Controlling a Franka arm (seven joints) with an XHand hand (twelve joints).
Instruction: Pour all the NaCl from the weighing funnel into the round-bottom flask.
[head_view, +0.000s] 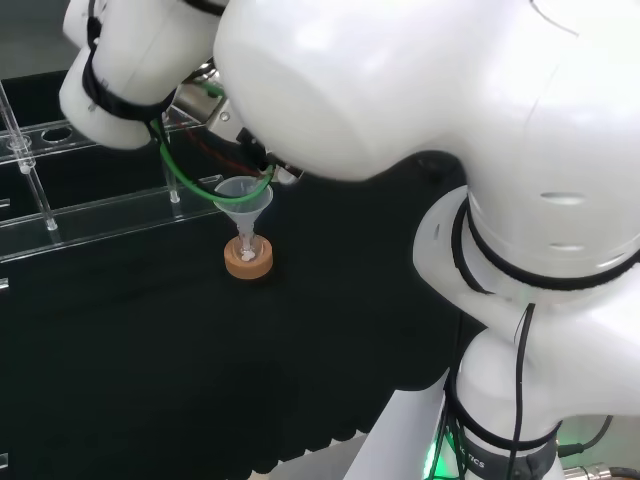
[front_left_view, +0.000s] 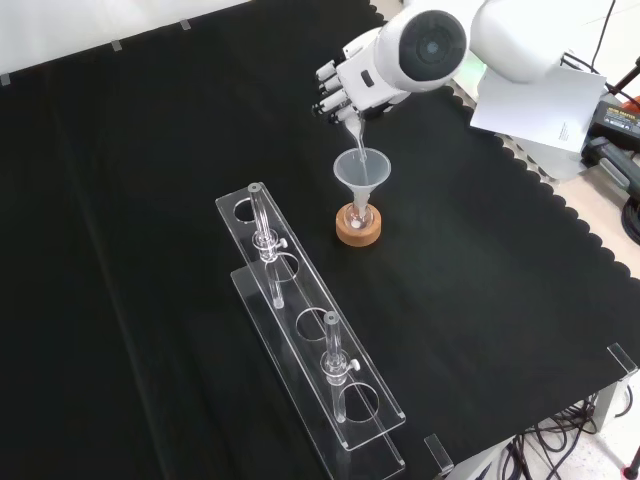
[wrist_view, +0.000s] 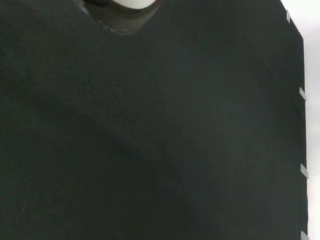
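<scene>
The weighing funnel (front_left_view: 353, 128) is in my hand (front_left_view: 345, 88), tilted so its narrow end points down into the wide mouth of a clear plastic funnel (front_left_view: 360, 172) below it; my fingers (front_left_view: 327, 97) are curled round its upper end. That plastic funnel sits upright in the neck of the small round-bottom flask (front_left_view: 358, 212), which rests on a cork ring (front_left_view: 359, 228) on the black-clothed table (front_left_view: 150, 150). In the head view a little white powder (head_view: 247, 255) shows at the bottom of the flask, inside the ring. In the front view my hand hangs just above and slightly left of the funnel, partly behind my arm's big white link with its round grey cap (front_left_view: 431, 45). Nearer the camera and to the left there, well apart from the flask, stands a clear acrylic rack (front_left_view: 300, 340) holding two glass tubes (front_left_view: 265, 240).
</scene>
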